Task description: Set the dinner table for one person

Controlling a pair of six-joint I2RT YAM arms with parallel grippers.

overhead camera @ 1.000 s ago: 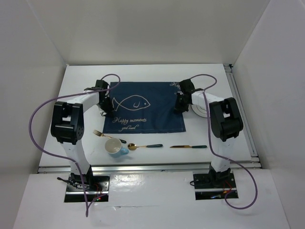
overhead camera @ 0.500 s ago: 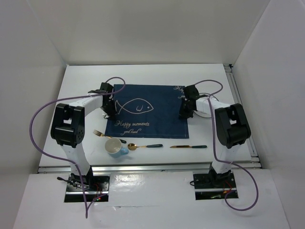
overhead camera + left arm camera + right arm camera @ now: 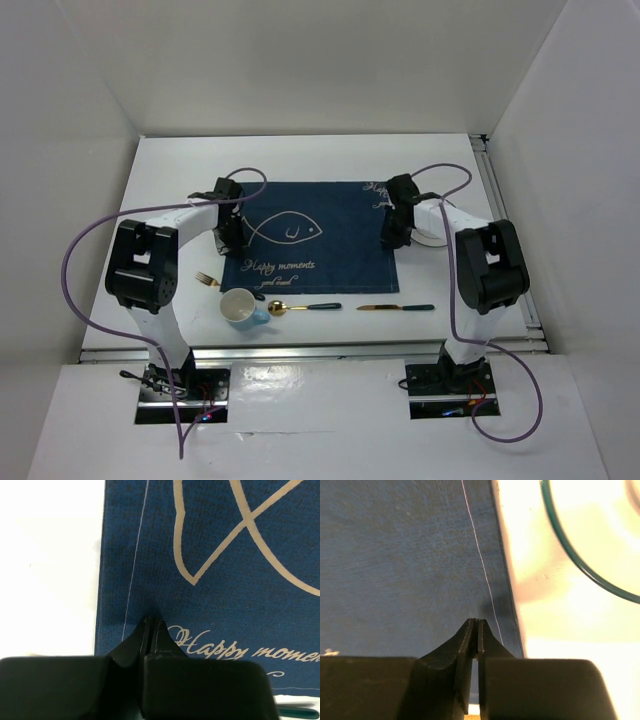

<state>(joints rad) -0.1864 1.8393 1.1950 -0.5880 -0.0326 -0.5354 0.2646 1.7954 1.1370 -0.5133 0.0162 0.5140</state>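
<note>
The placemat (image 3: 310,235) is seen spread flat across the middle of the white worktop (image 3: 300,160), fish drawing and lettering facing the arms. The left claw (image 3: 151,622) is closed, its tips down on the mat just inside the left hem, and the cloth appears to be pinched there. The right claw (image 3: 473,622) is closed likewise at the right hem. So the laying of the mat is judged nearly done, though it has not yet been released. Everything else is left. The plate (image 3: 600,530) is found off the mat, just beside its right edge, half hidden under the right arm. The fork (image 3: 207,279), cup (image 3: 240,307), spoon (image 3: 300,307) and knife (image 3: 395,307) are lined up along the near edge, none yet placed.
</note>
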